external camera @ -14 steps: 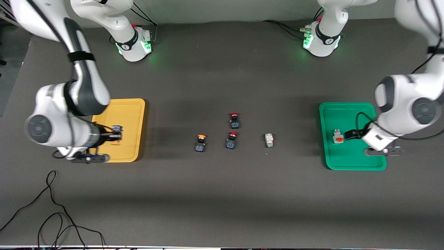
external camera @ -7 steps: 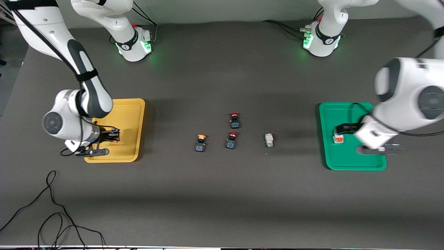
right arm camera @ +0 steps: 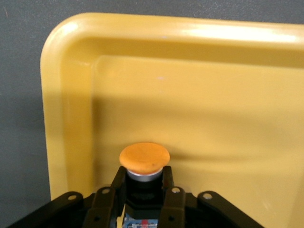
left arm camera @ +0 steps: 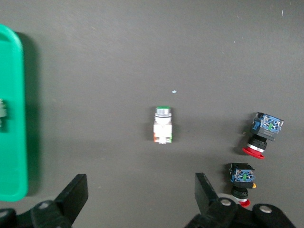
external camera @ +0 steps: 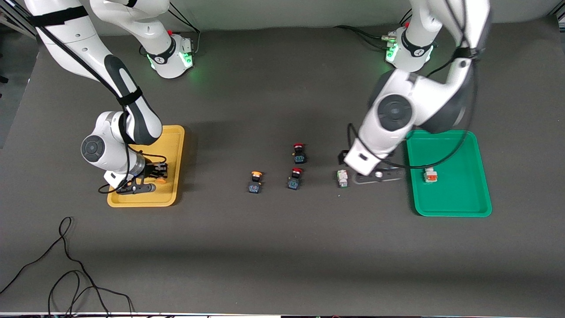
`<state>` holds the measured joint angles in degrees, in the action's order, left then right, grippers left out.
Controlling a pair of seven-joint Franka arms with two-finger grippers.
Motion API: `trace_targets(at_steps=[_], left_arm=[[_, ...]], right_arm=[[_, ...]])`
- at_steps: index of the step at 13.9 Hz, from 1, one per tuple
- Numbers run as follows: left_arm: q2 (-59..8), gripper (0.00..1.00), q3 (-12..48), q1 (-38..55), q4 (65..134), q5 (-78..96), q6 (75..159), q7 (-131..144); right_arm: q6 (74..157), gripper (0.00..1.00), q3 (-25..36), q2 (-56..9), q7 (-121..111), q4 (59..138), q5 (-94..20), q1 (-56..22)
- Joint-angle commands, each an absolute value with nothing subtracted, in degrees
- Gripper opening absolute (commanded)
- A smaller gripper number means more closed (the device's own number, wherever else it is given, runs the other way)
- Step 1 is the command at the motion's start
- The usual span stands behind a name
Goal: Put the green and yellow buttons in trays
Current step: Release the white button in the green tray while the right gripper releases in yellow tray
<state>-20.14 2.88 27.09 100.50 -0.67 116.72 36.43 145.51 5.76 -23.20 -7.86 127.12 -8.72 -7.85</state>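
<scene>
My right gripper is shut on a dark-bodied button with a round orange-yellow cap and holds it low over the yellow tray, which fills the right wrist view. My left gripper is open and empty over the table, high above a white button with a green cap. In the left wrist view that button lies ahead of the open gripper. A white button with an orange mark lies in the green tray. A second yellow-capped dark button stands on the table.
Two dark buttons with red caps stand between the yellow-capped one and the white one; both show in the left wrist view. The green tray's rim shows there too. Black cables lie near the front edge.
My left gripper has left the green tray, with the white orange-marked button lying there, and swung to the white button on the table. My right gripper has come down over the yellow tray, still holding its button.
</scene>
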Motion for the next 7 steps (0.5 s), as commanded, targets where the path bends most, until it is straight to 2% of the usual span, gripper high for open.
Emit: trace_targets(at_steps=[1,4,7], left_arm=[[-25.55,1.00,1.76,28.04,100.19,-0.88,121.27,37.44],[-32.24,1.00,1.76,27.95,100.55,-0.70,127.24,37.62],[-35.24,1.00,1.85,28.39,100.63,-0.62,129.64,38.41]], right_arm=[[144.07,1.00,6.06,-21.89,-8.61,127.18,-11.16,-8.00],[135.74,1.00,6.15,-18.73,-8.44,123.07,-11.16,-8.00],[121.25,1.00,6.15,-17.40,-4.76,113.24,-11.16,-8.09]])
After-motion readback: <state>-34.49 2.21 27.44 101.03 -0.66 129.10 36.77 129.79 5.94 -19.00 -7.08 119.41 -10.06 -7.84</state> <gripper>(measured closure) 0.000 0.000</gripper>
